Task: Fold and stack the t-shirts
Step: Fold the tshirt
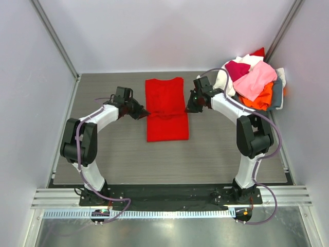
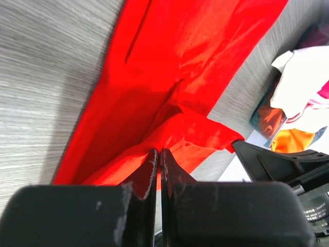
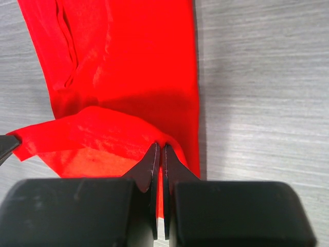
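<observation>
Jaws of left gripper (image 1: 144,112) and right gripper (image 1: 188,108) clamp the bright red cloth t-shirt (image 1: 165,95), folded long, at its sides; crosswise fold and heap of pink, white, orange t-shirts (image 1: 254,82) remain

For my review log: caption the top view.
Left claw and right claw pinch opposite edges of the red shirt; other shirts piled far right.

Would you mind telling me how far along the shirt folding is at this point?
Done: the red shirt lies as a narrow strip, sides folded in. In hand: the left gripper and right gripper each pinch a fold of it at opposite edges, apparently for the crosswise fold. Left: finishing that fold, then the pile of shirts at the far right; no folded stack shows yet.
</observation>
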Controlling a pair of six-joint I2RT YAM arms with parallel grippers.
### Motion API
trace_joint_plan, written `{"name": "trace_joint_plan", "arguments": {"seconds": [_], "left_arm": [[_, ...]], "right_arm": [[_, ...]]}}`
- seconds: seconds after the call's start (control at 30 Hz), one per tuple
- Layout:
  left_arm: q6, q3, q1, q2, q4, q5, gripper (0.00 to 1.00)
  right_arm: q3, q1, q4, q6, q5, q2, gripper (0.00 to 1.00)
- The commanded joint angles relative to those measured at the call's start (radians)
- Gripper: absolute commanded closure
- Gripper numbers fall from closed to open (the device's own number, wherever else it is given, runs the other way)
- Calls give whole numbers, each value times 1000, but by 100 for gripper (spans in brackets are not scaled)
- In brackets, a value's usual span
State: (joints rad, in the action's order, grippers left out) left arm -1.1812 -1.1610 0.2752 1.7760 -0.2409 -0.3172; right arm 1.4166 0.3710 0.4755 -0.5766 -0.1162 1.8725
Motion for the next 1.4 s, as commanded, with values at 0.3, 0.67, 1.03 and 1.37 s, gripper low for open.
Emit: {"name": "trace_joint_plan", "arguments": {"seconds": [0.3,0.67,1.03,1.37], "left_arm": [[20,-94,-47,65,40,-42,100],[112,-149,-59,97,5,-28,39],[183,174,-1,-160,-40,-13,41],[183,319,62,-219,-3,15,55]], "right_arm": [[151,-52,-21,38,-91,109,99],[191,-63,9,69,-60,114,29],[-272,-58,-141,67,-200,-147,47],[-453,-27,-224,47,-255,-199,55]]}}
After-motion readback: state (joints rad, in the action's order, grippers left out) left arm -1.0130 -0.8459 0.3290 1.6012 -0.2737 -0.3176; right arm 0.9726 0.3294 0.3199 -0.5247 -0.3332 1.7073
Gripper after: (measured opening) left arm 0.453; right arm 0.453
